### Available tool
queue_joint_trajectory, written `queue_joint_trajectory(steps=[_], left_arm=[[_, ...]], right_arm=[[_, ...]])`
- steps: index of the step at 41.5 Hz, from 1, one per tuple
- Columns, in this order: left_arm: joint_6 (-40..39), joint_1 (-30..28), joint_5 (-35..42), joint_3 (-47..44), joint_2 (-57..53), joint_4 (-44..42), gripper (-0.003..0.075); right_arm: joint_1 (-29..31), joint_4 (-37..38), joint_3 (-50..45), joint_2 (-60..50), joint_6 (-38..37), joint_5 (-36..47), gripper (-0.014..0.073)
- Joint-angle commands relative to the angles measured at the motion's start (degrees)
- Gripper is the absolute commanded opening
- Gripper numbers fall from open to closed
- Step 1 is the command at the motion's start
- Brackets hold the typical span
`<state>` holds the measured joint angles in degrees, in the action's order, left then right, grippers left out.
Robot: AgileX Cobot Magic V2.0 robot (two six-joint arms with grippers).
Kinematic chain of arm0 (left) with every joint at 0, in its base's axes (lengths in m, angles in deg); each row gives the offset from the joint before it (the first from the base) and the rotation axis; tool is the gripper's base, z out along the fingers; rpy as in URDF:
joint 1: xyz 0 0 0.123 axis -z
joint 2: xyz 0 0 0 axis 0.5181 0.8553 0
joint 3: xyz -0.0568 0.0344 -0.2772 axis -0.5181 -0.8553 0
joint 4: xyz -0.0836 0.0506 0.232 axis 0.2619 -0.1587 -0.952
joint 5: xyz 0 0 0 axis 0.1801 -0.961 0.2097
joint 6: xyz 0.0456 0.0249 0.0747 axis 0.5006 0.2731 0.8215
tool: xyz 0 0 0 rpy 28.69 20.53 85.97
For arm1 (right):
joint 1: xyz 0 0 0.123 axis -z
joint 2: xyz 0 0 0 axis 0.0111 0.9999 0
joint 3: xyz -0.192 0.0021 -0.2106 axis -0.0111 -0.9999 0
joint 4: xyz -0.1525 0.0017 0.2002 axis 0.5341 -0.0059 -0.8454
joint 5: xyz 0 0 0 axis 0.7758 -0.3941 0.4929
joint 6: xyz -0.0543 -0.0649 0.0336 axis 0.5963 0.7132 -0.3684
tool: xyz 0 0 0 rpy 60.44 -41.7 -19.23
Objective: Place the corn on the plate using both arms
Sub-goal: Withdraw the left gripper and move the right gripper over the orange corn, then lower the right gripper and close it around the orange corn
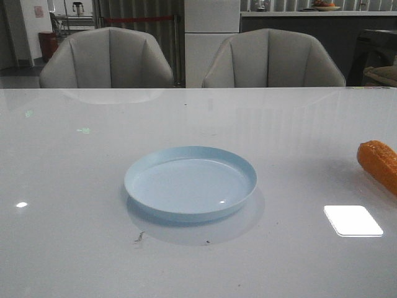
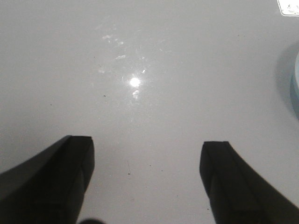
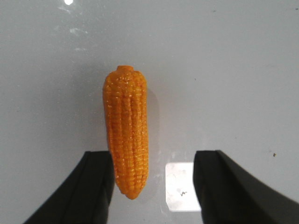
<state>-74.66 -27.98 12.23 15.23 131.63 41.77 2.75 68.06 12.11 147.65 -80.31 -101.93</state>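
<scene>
Glossy white worktop point(image 1: 74, 186), bright light patches reflecting off it, a few dark specks near the front edge. Plate point(image 1: 190, 183) sits mid-worktop, empty. Corn point(image 1: 378, 162) lies flat well to the right of it, cut off by the frame edge in the front view. Right claw point(image 3: 153, 179) is spread wide over the corn's tapered end; cob sits off-centre, just beside one finger point(image 3: 96, 182), not gripped. Left claw point(image 2: 147, 175) is also spread, over bare worktop, plate rim just visible at the side of its view. Step in hand looks like the right-arm pick: I'd centre the claw across the cob, move up toward the thicker middle, then close; glossy taper may slip out otherwise. Beyond the worktop: two grey chairs point(image 1: 105, 59), dim room behind.
</scene>
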Motion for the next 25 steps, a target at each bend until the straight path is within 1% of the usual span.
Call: queue_joint_trajectory(steps=[1,6,10,12,25], left_arm=[[-0.13,-0.05,4.09,1.69,-0.52,0.85,0.0525],[-0.13,-0.05,4.09,1.69,-0.52,0.95,0.0525],[-0.13,-0.05,4.09,1.69,-0.52,0.95,0.0525],[-0.13,-0.05,4.09,1.69,-0.52,0.95,0.0525],[-0.13,-0.05,4.2,1.69,-0.52,0.95,0.0525]], right_arm=[[0.35,0.13,7.77,5.19,1.18,-3.84,0.0488],[0.35,-0.73,12.13,11.15,2.23,-5.93,0.0488],[0.35,-3.35,13.9,14.33,3.98,-5.57,0.0488],[0.35,-4.36,14.15,15.29,4.37,-5.26,0.0488],[0.35,-5.32,14.14,19.93,4.37,-5.58,0.0488]])
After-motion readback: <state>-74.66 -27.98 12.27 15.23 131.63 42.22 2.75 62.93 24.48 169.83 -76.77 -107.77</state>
